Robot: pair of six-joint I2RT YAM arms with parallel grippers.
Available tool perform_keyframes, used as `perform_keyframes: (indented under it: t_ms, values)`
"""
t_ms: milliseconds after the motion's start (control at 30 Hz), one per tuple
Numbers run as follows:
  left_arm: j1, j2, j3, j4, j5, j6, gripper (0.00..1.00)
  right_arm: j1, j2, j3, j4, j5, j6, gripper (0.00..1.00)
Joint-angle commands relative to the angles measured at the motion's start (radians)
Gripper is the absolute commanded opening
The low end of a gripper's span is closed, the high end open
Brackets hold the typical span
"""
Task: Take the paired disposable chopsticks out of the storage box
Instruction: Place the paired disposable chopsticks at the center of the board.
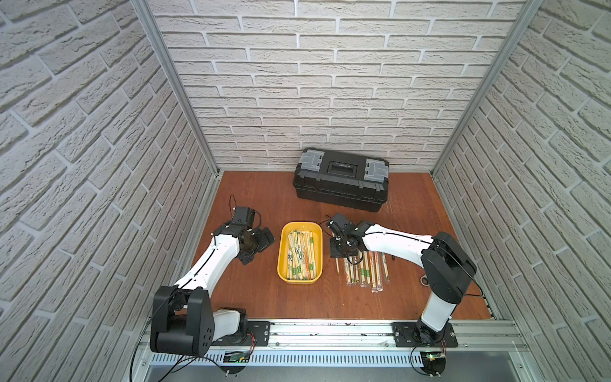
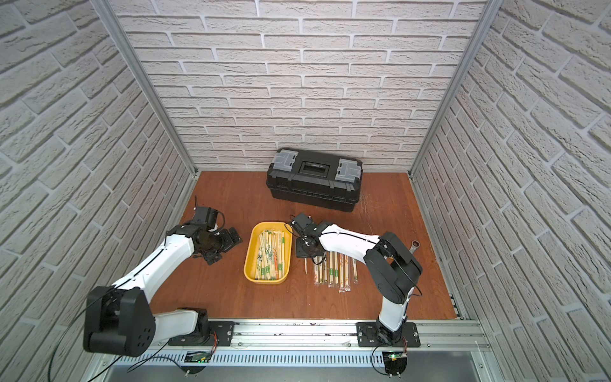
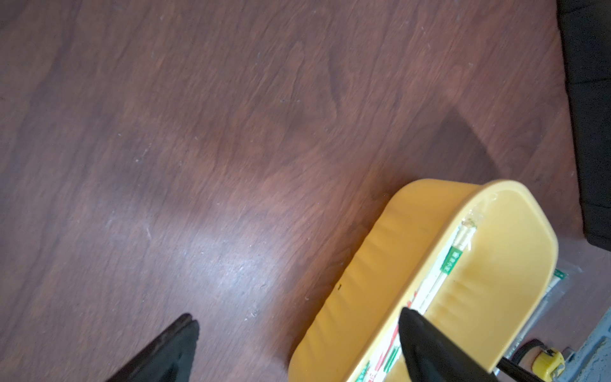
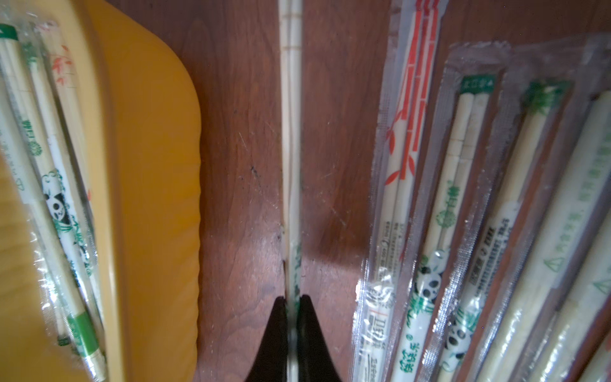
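The storage box [image 1: 282, 261] [image 2: 248, 264] is a yellow tray in the middle of the table, with several sleeved chopstick pairs [image 1: 299, 254] [image 2: 271, 254] lying in it. My right gripper [image 1: 338, 256] [image 4: 292, 299] is shut on one pair of chopsticks [image 4: 291, 132] [image 1: 337, 266], held low over the wood just right of the tray. Several more sleeved pairs [image 1: 367, 269] [image 4: 463, 198] lie in a row on the table to the right of that. My left gripper [image 1: 261, 248] [image 3: 297, 317] is open and holds nothing, close to the tray's left wall [image 3: 380, 264].
A large black toolbox [image 1: 340, 180] [image 2: 314, 178] with grey latches stands shut against the back wall. A metal wrench [image 2: 415, 246] lies at the right behind the right arm. Brick-pattern walls close in the table on three sides.
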Motion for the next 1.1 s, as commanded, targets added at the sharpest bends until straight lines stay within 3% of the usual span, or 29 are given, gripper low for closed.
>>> perform_keyframes:
  t_ms: [0,267,533,1067]
  values:
    - [-0.008,0.003,0.019,-0.015,-0.016,-0.001,0.98,-0.008,0.025,-0.017,0.018,0.03,0.01,0.06]
    - [-0.008,0.009,0.017,-0.012,-0.016,0.003,0.98,-0.023,0.053,-0.028,0.023,0.039,0.011,0.06]
    - [-0.007,0.005,0.002,-0.004,-0.016,-0.001,0.98,-0.026,0.044,-0.04,0.018,0.045,0.01,0.18]
    - [-0.006,-0.021,-0.021,0.002,-0.014,-0.002,0.98,-0.025,-0.121,-0.032,-0.025,0.011,0.008,0.25]
